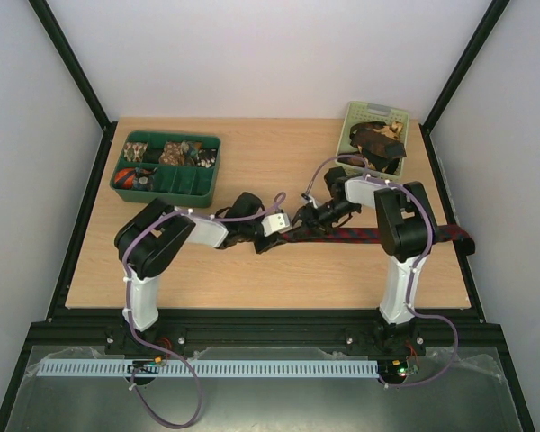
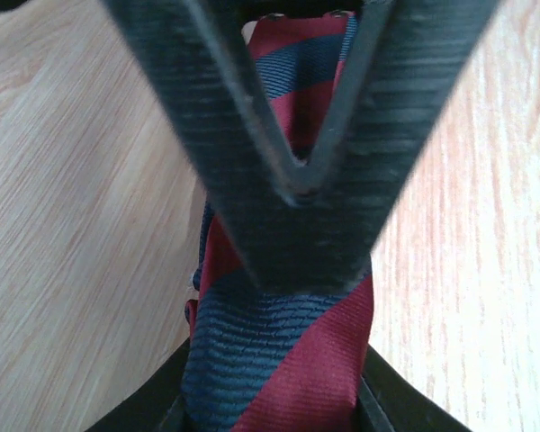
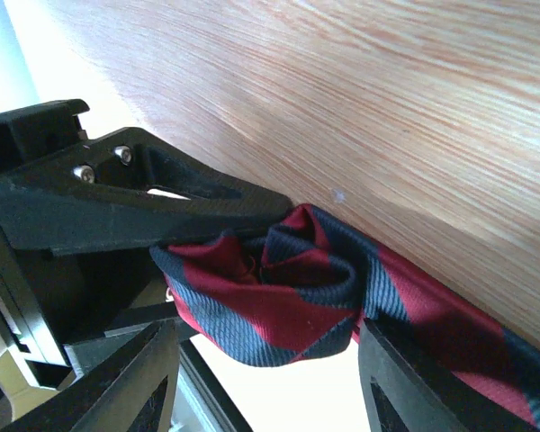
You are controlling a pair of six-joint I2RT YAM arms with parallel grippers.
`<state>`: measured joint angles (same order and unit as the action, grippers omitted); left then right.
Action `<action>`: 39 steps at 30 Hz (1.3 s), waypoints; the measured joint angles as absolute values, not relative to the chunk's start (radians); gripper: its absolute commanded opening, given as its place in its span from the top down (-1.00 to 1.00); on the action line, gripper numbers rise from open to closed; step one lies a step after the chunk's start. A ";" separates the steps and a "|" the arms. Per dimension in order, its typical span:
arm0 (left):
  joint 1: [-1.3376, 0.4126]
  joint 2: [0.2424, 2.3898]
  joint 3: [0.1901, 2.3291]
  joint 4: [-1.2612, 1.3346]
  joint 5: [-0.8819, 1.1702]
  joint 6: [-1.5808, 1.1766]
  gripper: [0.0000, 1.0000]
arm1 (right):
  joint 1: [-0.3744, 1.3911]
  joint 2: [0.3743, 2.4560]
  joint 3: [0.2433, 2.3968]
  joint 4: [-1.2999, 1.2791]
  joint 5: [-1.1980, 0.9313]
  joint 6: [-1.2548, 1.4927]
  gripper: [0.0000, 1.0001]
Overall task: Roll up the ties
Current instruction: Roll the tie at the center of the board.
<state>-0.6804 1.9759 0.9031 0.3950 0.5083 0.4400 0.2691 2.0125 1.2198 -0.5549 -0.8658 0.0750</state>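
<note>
Nearest my left wrist lens hangs a blurred, black, ridged V-shaped plastic finger point(image 2: 292, 225), apparently one of the right gripper's, and it covers the middle of that view. Beneath it my left gripper point(image 2: 270, 409) clasps the long dark red fabric necktie with navy diagonal stripes point(image 2: 279, 360). The cloth fills the whole gap and touches both dark fingers point(image 2: 151, 412) at the bottom corners.

My right gripper point(image 3: 270, 369) is slack. Its two black fingers point(image 3: 117, 387) stand well apart on either side of the tie's rolled end, and the fabric between them looks unsqueezed. The right-hand one touches the cloth; at the other I cannot tell.

Only the right wrist view shows the roll, a loose spiral of a few turns. A wedge-shaped finger point(image 3: 144, 198) of the left gripper, with two screws in it, lies along its upper side. The left wrist view shows only flat striped cloth.

Only the overhead view shows the rest. The roll sits between my two grippers near the middle of the pale wooden table point(image 1: 252, 270). The unrolled length runs flat to the right, passes under the right arm, and its far end droops over the table's right edge. At the back right, a pale green plastic basket point(image 1: 369, 110) holds a heap of dark and brown ties point(image 1: 378, 144). At the back left, a dark green divided tray point(image 1: 184, 193) holds small bundles, too small to make out.
</note>
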 measured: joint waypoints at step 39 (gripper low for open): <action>-0.641 1.946 0.877 0.384 0.487 0.424 -0.63 | 0.292 2.092 1.291 -0.556 -0.797 0.074 0.97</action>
<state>-0.6411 1.9457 0.8772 0.3840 0.4873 0.4240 0.2916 2.0918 1.2907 -0.5560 -0.7975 0.0738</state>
